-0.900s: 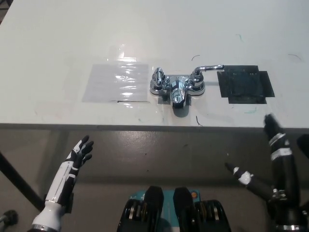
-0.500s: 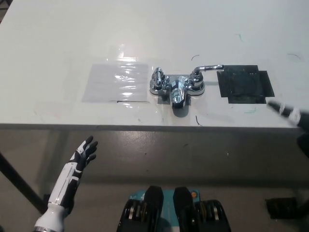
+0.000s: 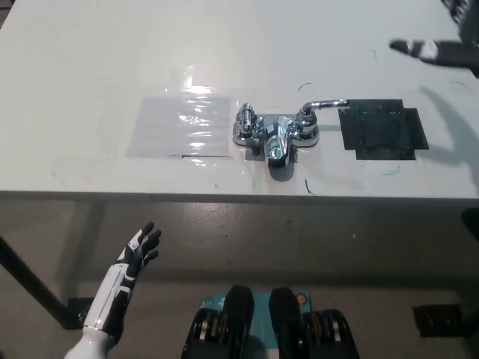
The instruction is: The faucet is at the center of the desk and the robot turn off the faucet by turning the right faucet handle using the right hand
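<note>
Chrome faucet (image 3: 275, 134) untouched; right robot hand (image 3: 438, 46) state unclear, left robot hand (image 3: 138, 250) open, empty

Faucet (image 3: 275, 134): chrome, 2-handle type, standing near the middle of the white desk (image 3: 90, 67), close to its front edge. Short spout (image 3: 276, 146) at the center, pointing toward the front edge. Left handle (image 3: 245, 117): short chrome lever, set over the left end of the base. Right handle (image 3: 323, 105): longer chrome lever, lying roughly level and pointing right, away from the spout. No hand touches either handle.
</note>
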Robot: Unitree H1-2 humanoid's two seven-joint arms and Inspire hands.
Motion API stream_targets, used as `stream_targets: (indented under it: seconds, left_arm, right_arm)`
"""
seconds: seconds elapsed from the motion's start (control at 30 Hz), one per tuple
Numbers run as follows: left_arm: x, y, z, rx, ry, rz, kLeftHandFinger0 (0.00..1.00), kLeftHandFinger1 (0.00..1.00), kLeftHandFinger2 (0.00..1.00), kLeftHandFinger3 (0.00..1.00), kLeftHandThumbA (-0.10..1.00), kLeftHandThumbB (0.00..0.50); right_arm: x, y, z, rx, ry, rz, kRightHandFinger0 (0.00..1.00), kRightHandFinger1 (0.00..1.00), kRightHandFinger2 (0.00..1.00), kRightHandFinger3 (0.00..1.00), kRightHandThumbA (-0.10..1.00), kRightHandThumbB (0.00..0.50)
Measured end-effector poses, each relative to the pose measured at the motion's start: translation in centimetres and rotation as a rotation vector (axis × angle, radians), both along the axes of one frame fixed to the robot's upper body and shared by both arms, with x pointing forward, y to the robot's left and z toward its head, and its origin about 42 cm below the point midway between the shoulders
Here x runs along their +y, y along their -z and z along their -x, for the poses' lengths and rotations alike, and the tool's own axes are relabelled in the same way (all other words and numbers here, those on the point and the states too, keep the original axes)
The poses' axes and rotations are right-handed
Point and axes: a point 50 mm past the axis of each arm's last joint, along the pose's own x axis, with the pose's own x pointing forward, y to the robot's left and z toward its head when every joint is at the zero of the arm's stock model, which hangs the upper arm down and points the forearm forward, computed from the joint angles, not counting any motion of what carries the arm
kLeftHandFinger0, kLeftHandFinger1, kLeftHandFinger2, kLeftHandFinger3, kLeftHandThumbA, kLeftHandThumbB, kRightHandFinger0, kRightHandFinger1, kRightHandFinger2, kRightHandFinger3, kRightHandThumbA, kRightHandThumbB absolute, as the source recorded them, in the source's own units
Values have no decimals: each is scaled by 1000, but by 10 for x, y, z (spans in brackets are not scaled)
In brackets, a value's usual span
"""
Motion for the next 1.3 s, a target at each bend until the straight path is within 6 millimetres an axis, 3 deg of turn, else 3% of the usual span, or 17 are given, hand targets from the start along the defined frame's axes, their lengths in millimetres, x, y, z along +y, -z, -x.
stream_targets:
  seconds: [0.2, 0.33, 0.43, 0.47, 0.5, 0.8, 1.0, 1.1, 1.3]
  left_arm:
    - [-1, 0, 0, -5, 2, 2, 1000, 1000, 1000, 1000, 1000, 287]
    - [-1, -1, 0, -9, 4, 3, 1000, 1000, 1000, 1000, 1000, 293]
    - [-1, -1, 0, -10, 5, 5, 1000, 1000, 1000, 1000, 1000, 294]
    - [-1, -1, 0, -10, 5, 4, 1000, 1000, 1000, 1000, 1000, 297]
    - [-1, -1, 0, -10, 5, 5, 1000, 1000, 1000, 1000, 1000, 296]
    - [-1, -2, 0, -15, 7, 9, 1000, 1000, 1000, 1000, 997, 303]
    - [-2, -2, 0, -16, 8, 11, 1000, 1000, 1000, 1000, 1000, 314]
    - [-2, -2, 0, -16, 8, 12, 1000, 1000, 1000, 1000, 982, 312]
    - [-2, -2, 0, -17, 10, 15, 1000, 1000, 1000, 1000, 980, 320]
  right_arm:
    - [20, -3, -42, 188, -70, 12, 1000, 1000, 1000, 1000, 1000, 354]
    - [36, -5, -59, 288, -117, 33, 1000, 1000, 1000, 1000, 1000, 321]
    - [41, -3, -66, 351, -135, 44, 1000, 1000, 1000, 1000, 1000, 361]
    - [42, -2, -68, 367, -138, 49, 1000, 1000, 1000, 1000, 1000, 336]
    - [43, -1, -69, 383, -140, 55, 1000, 1000, 1000, 1000, 1000, 379]
    - [44, 26, -70, 501, -122, 133, 1000, 1000, 1000, 1000, 1000, 437]
    - [47, 36, -69, 528, -109, 192, 1000, 1000, 1000, 1000, 1000, 422]
    - [51, 42, -69, 542, -106, 211, 1000, 1000, 1000, 1000, 1000, 445]
    - [56, 46, -69, 552, -107, 228, 1000, 1000, 1000, 1000, 1000, 424]
